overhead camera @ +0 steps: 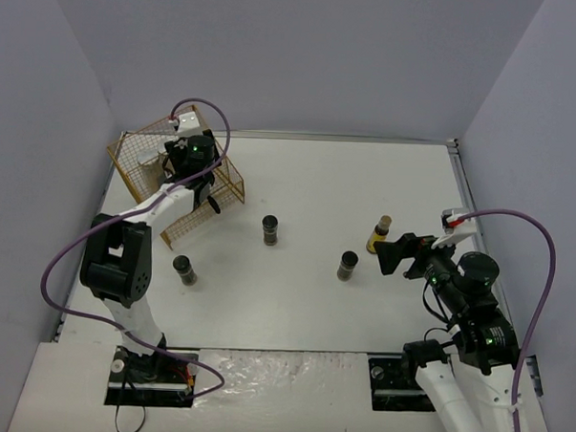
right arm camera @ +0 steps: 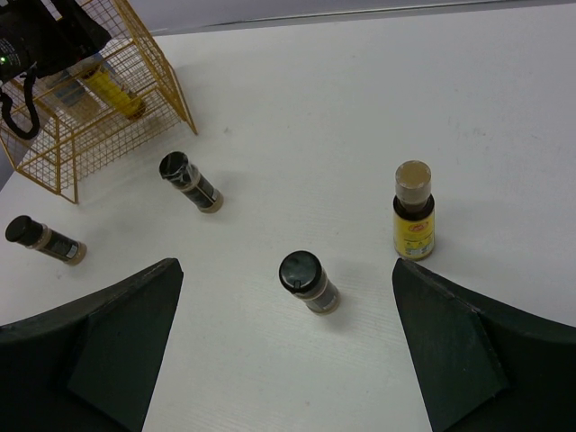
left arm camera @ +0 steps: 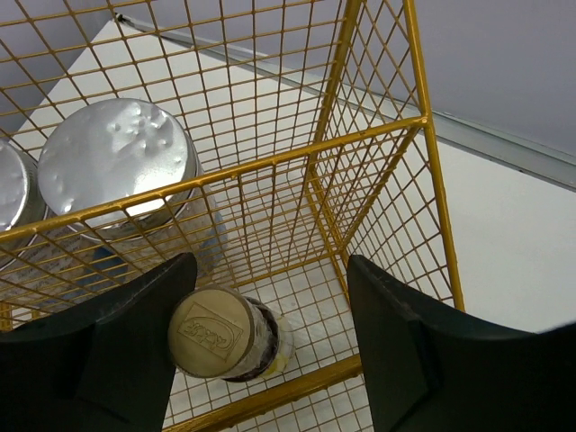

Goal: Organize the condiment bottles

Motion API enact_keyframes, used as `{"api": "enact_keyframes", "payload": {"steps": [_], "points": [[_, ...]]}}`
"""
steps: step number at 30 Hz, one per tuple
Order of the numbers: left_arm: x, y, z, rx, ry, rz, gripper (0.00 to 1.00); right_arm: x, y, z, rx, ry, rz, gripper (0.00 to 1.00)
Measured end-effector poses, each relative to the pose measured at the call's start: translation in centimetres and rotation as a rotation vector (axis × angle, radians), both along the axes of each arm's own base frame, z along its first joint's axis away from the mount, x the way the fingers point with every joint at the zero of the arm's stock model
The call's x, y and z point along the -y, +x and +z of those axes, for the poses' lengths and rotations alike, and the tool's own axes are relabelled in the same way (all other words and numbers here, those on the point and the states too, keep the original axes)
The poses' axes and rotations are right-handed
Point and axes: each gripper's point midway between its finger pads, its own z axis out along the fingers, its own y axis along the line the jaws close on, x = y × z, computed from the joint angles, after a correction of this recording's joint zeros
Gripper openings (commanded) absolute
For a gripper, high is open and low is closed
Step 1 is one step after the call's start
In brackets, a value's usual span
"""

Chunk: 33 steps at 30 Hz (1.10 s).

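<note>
My left gripper (left arm camera: pixel 270 333) is inside the gold wire rack (left arm camera: pixel 423 117), open. A slim yellow tan-capped bottle (left arm camera: pixel 216 333) stands on the rack floor against the left finger, with a clear gap to the right finger. Two silver-lidded white cylinders (left arm camera: pixel 112 157) (left arm camera: pixel 13 184) stand behind it in the rack. My right gripper (right arm camera: pixel 283 351) hangs open above the table with nothing in it. Below it stands a black-capped jar (right arm camera: pixel 306 279), and a second yellow bottle (right arm camera: pixel 414 211) is to its right. Two more dark jars (right arm camera: pixel 189 180) (right arm camera: pixel 40 238) stand farther left.
The rack (overhead camera: pixel 137 162) sits at the table's far left corner, with my left gripper (overhead camera: pixel 199 179) reaching into its open side. The three jars (overhead camera: pixel 270 230) (overhead camera: pixel 347 265) (overhead camera: pixel 183 269) are spread across the table's middle. Walls enclose the table on three sides.
</note>
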Motion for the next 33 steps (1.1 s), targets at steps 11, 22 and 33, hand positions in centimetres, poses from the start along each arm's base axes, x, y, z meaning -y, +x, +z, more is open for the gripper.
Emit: {"api": "enact_keyframes", "payload": {"steps": [11, 22, 33], "points": [[0.4, -1.5, -0.1, -0.058, -0.036, -0.022, 0.97, 0.7, 0.6, -0.3, -0.027, 0.021, -0.062, 1.00], [1.7, -7.9, 9.6, -0.069, -0.135, -0.160, 0.97, 2.6, 6.0, -5.7, -0.284, -0.045, -0.258, 0.99], [2.3, -18.0, 10.7, -0.178, -0.089, -0.396, 0.97, 3.3, 10.2, -10.9, -0.362, -0.162, -0.361, 0.85]]}}
